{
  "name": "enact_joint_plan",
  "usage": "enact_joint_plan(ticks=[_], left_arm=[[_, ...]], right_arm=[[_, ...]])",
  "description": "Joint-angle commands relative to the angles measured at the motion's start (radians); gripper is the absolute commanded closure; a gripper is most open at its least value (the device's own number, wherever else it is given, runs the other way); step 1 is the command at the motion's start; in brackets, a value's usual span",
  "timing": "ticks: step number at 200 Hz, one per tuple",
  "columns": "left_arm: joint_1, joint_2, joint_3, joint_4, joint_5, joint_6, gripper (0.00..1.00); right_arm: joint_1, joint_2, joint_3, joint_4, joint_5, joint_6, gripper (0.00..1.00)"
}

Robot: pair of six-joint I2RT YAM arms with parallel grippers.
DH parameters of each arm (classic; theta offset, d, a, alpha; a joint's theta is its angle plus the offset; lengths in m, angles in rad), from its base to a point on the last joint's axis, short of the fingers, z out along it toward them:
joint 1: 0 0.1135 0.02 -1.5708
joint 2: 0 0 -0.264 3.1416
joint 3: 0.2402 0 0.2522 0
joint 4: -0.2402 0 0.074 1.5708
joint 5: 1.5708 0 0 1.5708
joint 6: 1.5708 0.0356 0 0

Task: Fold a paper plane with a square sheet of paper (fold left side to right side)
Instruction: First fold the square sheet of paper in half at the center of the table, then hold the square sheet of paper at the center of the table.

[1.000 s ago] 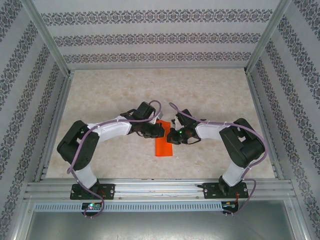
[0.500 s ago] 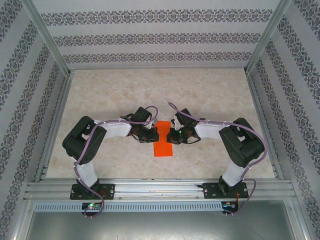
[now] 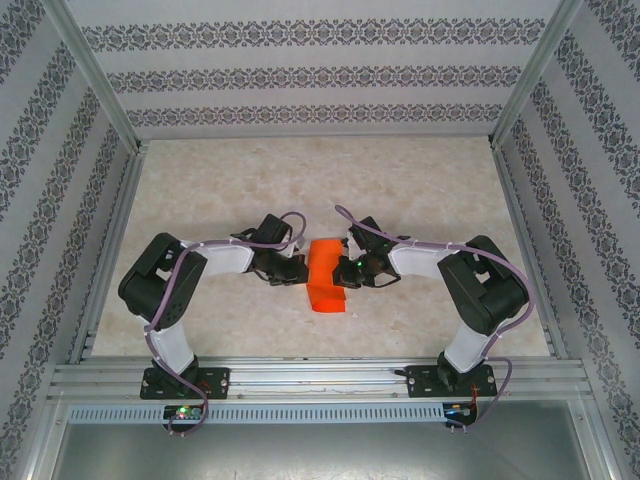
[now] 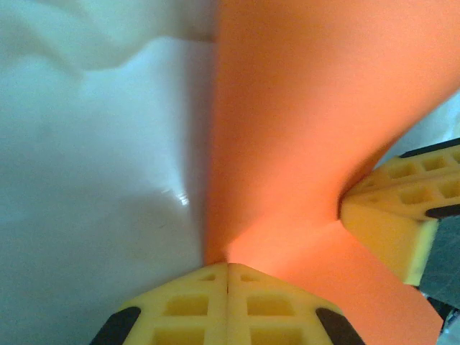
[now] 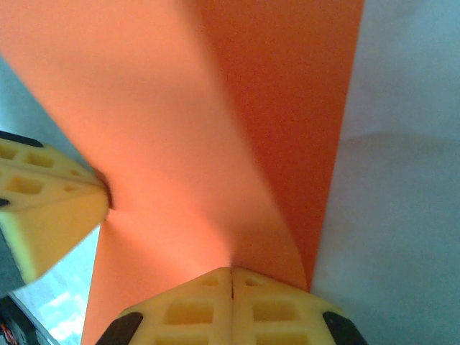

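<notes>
The square sheet of paper [image 3: 326, 275], narrowed but unpointed, is pinched by the left gripper [image 4: 228, 267] at 9 o'clock, right gripper [image 5: 231, 272] at 3.

One square sheet of paper [image 3: 326, 274], orange, centre of frame. Two arms: left arm [image 3: 215, 262] at lower left, right arm [image 3: 430, 262] at lower right. Two end effectors: left end effector [image 3: 299, 270], right end effector [image 3: 347, 272]. Two yellow fingers [image 4: 194, 309] on each. One desk [image 3: 300, 180]
</notes>
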Motion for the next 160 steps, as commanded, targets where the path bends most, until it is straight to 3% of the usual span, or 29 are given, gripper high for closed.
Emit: enact_joint_plan(ticks=[1,36,66,102,160], left_arm=[[0.027,-0.070,-0.021,-0.060,-0.050,0.047,0.97],[0.019,-0.146,-0.035,0.020,0.031,0.005,0.98],[-0.019,-0.103,-0.028,0.143,0.124,-0.069,0.99],[-0.069,-0.002,0.035,0.122,0.108,-0.064,0.99],[-0.072,0.067,0.037,0.095,0.065,-0.062,0.99]], right_arm=[[0.008,0.055,-0.038,-0.130,0.132,-0.025,1.00],[0.009,0.041,-0.037,-0.125,0.123,-0.024,1.00],[0.012,0.043,-0.035,-0.122,0.123,-0.022,1.00],[0.016,0.052,-0.032,-0.120,0.121,-0.020,1.00],[0.021,0.056,-0.028,-0.120,0.119,-0.022,1.00]])
